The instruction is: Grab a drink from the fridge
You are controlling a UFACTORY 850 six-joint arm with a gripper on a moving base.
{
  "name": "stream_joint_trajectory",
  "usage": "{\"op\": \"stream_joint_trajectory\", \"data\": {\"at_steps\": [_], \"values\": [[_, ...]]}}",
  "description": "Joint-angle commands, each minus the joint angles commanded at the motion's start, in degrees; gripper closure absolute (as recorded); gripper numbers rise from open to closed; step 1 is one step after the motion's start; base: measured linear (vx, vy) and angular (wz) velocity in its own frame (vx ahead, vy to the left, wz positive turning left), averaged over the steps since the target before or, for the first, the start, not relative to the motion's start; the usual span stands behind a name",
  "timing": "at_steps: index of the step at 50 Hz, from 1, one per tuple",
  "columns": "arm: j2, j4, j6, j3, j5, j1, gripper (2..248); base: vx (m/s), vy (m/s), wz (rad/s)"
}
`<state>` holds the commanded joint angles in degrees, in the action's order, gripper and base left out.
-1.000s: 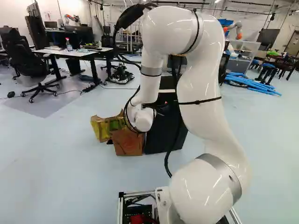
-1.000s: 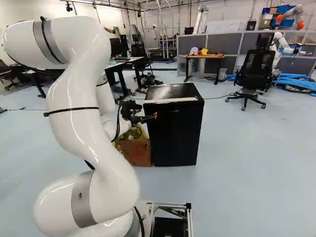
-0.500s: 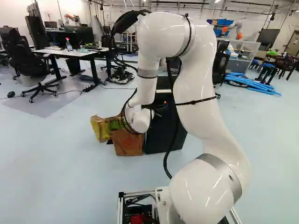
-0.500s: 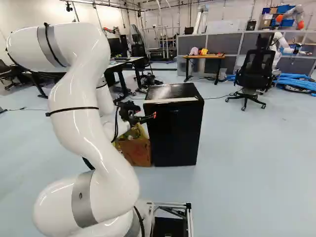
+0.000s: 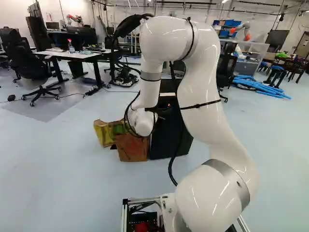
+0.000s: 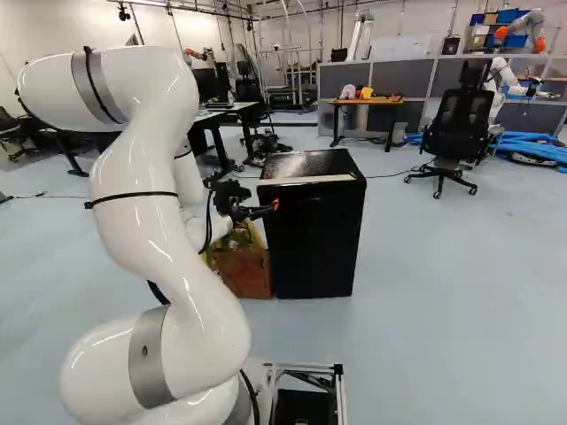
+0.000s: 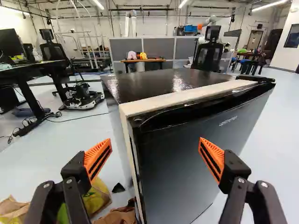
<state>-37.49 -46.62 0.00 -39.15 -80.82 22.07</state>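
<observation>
Left base view: my arm passes in front of the black mini fridge, near centre; brown paper bag just left of it.

Right base view: I have the gripper by the fridge's upper left front; contact indeterminate.

Wrist view: gripper spread wide, grasping nothing. Fridge ahead, door closed, its near upright edge lined up between the orange pads.

Robotics lab: another robot, desk
</observation>
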Motion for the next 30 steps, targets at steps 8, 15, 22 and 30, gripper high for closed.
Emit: {"op": "stream_joint_trajectory", "data": {"at_steps": [8,15,22,30], "values": [[-0.58,-0.27,0.00,-0.95,-0.29,-0.20,3,0.000,0.000,0.000],[-0.96,-0.57,0.00,-1.58,-0.67,-0.32,3,0.000,0.000,0.000],[-1.10,-0.95,0.00,-1.81,-1.15,-0.37,3,0.000,0.000,0.000],[-1.21,-1.41,0.00,-2.00,-1.73,-0.41,3,0.000,0.000,0.000]]}}
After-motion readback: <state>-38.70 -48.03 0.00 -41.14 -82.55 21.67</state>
